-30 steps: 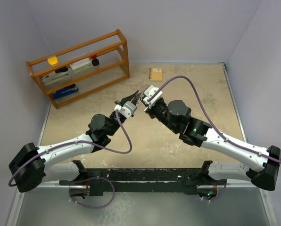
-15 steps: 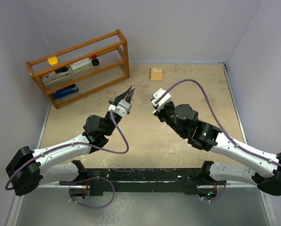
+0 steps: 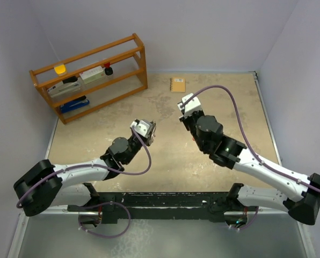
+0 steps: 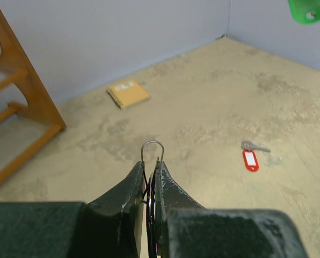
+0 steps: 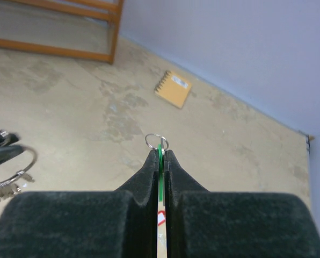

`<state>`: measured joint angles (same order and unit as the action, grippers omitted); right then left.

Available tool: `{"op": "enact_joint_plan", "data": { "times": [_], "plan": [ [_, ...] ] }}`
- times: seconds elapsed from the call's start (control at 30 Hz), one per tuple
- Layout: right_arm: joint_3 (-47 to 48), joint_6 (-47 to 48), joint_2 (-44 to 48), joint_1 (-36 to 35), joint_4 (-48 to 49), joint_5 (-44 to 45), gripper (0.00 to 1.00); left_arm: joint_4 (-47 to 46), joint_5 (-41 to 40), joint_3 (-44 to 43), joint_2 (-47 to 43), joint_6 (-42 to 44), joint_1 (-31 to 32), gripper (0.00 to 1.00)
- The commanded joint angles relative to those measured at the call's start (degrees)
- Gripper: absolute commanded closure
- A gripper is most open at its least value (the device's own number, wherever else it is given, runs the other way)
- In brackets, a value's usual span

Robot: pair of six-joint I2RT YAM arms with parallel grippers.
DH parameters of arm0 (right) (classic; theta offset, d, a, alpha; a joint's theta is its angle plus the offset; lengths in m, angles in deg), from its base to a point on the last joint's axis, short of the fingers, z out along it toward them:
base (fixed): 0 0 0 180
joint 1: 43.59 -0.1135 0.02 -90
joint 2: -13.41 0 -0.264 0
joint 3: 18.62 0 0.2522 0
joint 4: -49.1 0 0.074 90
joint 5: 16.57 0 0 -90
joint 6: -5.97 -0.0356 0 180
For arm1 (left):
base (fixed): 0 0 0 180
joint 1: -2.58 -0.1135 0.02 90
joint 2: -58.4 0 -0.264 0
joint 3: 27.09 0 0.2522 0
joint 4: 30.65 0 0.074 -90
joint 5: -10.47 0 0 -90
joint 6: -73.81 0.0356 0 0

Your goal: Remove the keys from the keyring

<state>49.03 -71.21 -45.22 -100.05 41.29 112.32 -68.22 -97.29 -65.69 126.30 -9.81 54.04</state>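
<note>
Two tools clamped tight.
Thin wire keyring (image 4: pixel 152 149) in left tool (image 4: pixel 151 169); green plastic key (image 5: pixel 160 152) in right tool (image 5: pixel 159 157).

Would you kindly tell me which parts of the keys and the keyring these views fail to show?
- Left wrist: the keyring shows only its tip; the shut jaws of the left gripper hide the rest.
- Right wrist: the green key is a thin edge between the shut jaws of the right gripper; its blade is hidden.
- Right wrist: the left edge cuts off the silver keys.
- Top external: the red key is too small to find.
</note>
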Motion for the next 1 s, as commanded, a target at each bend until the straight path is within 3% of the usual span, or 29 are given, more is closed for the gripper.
{"op": "enact_joint_plan", "data": {
  "times": [0.0, 0.1, 0.43, 0.6, 0.77, 0.97],
  "plan": [
    [0.46, -7.03, -3.13, 7.95, -0.53, -6.21, 1.00, -5.34, -1.25, 1.71, 2.77, -10.95, 0.37, 1.00],
    [-0.17, -11.24, -5.66, 12.54, -2.06, -11.69, 1.00, -8.78, 0.14, 2.97, 5.00, -15.15, 0.39, 1.00],
    [0.15, -15.19, -16.96, 17.67, -2.50, -22.26, 1.00, -22.52, 1.56, 4.74, 20.40, -24.85, 0.24, 1.00],
    [0.85, -15.64, -22.28, 19.74, -1.02, -26.28, 1.00, -25.72, 1.48, 4.00, 26.68, -25.74, -0.74, 1.00],
    [2.74, -15.62, -28.37, 22.15, 0.42, -29.99, 1.00, -29.69, 2.15, 3.47, 33.35, -27.10, -5.61, 1.00],
    [5.63, -16.07, -35.09, 23.92, 1.84, -34.25, 1.00, -30.02, -1.41, 2.96, 35.40, -23.76, -8.93, 1.00]
  ]
}}
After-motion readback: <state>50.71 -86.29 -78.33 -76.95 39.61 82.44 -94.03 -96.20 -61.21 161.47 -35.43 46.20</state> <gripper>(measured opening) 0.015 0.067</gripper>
